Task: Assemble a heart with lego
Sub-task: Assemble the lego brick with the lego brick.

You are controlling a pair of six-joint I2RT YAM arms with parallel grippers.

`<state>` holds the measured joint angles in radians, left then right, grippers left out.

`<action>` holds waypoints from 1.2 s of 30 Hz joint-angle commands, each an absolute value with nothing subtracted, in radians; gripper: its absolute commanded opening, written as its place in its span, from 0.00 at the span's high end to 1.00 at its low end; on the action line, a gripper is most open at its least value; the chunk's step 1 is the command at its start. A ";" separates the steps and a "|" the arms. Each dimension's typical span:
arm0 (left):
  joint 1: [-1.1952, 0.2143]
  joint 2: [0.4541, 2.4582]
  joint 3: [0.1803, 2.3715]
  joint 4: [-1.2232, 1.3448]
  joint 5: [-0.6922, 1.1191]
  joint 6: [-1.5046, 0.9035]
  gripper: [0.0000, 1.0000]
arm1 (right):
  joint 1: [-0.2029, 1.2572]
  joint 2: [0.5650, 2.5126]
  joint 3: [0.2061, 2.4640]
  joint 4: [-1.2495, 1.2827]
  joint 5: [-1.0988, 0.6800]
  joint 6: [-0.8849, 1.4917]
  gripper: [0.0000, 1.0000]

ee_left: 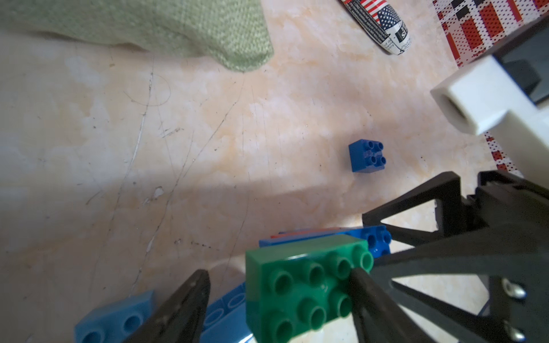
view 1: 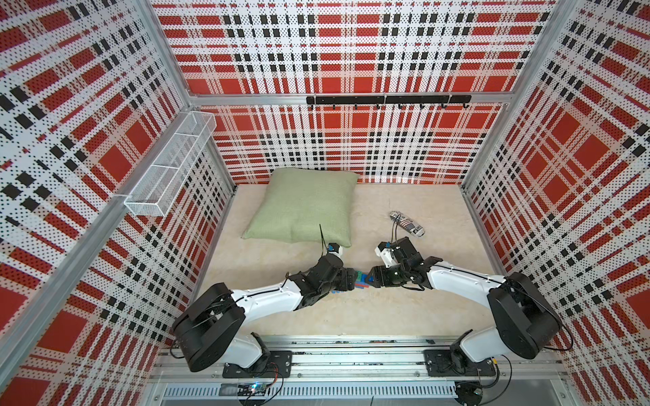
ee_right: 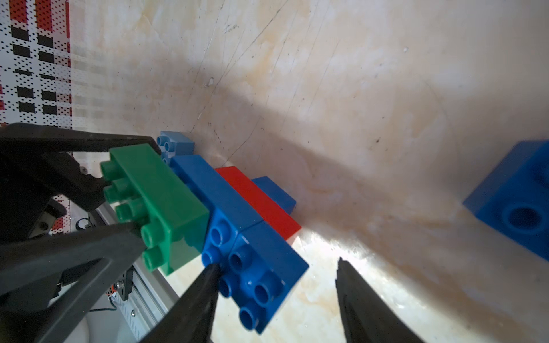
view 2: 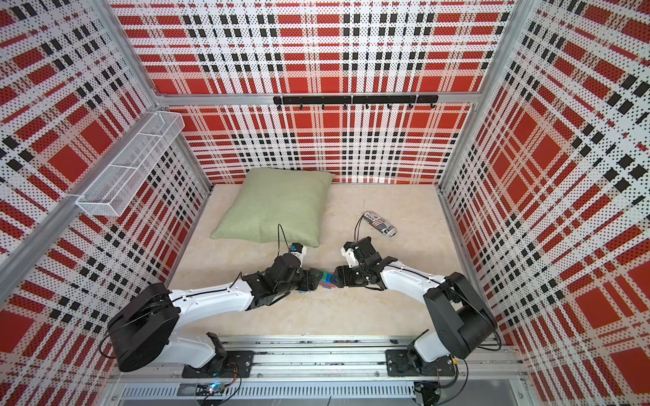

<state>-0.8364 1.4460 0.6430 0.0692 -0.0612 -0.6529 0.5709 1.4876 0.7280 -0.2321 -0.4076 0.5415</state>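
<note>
Now left jaws flank the heart's [ee_right: 221,193] green brick [ee_right: 160,196]; right jaws gape.

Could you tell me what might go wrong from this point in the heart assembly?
1. The left gripper and right gripper straddle neighbouring bricks of the heart; squeezing or pulling unevenly could pop the green brick off.
2. The two grippers nearly meet and might collide.
3. The loose blue brick could get knocked away.

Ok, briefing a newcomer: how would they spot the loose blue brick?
Find the green pillow, then the joined brick cluster in front of it. The loose brick lies alone beside that: small, dark blue, four studs, attached to nothing.
</note>
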 commanded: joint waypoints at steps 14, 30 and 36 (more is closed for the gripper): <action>-0.817 1.488 0.548 0.000 -0.085 -0.732 0.25 | 0.560 1.508 0.735 -0.293 -0.331 0.546 0.35; -0.827 1.538 0.442 0.086 -0.096 -0.797 0.26 | 0.510 1.496 0.705 -0.264 -0.352 0.626 0.37; -0.847 1.575 0.510 0.086 -0.106 -0.787 0.26 | 0.504 1.503 0.710 -0.264 -0.333 0.637 0.37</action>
